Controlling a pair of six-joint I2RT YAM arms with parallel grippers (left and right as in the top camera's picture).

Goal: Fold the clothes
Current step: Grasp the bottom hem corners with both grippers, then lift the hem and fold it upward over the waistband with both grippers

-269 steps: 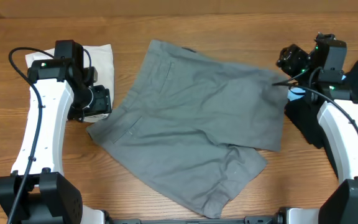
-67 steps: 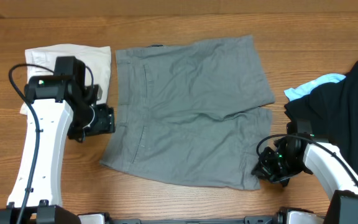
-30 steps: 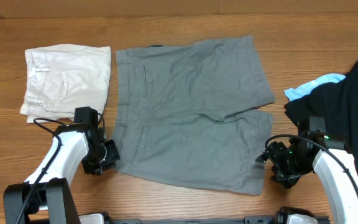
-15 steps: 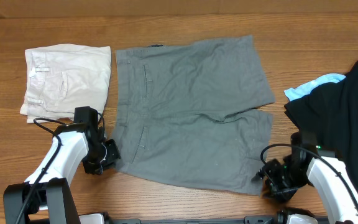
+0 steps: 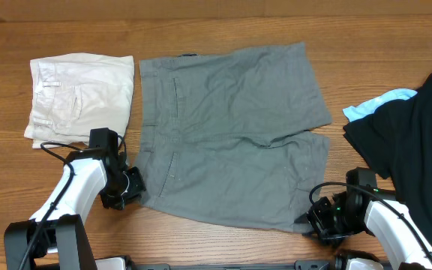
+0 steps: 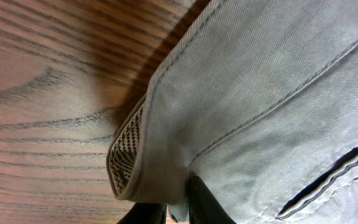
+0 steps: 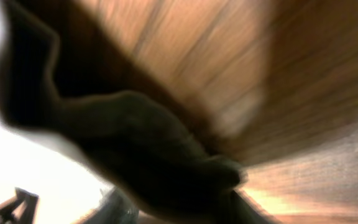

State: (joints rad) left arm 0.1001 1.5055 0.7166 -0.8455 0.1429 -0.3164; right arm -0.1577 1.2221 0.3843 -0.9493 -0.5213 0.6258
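The grey shorts [image 5: 231, 127] lie spread flat on the wood table, waistband to the left and legs to the right. My left gripper [image 5: 133, 187] is at the near left corner, shut on the waistband. In the left wrist view the dotted waistband lining [image 6: 126, 152] curls just above the left gripper [image 6: 176, 211], with grey cloth pinched between the fingers. At the near right hem corner my right gripper [image 5: 312, 220] is closing on the shorts. The blurred right wrist view shows a dark fold of the shorts [image 7: 142, 143] between the jaws of the right gripper [image 7: 179, 211].
Folded cream shorts [image 5: 81, 94] sit at the far left. A black garment [image 5: 418, 142] with a light-blue one [image 5: 373, 105] under it is piled at the right, close to my right arm. The table's near edge runs just behind both grippers.
My right gripper has slid toward the near edge and left onto the hem corner, and its jaws are closing on the cloth. The left gripper has stayed at the waistband corner.
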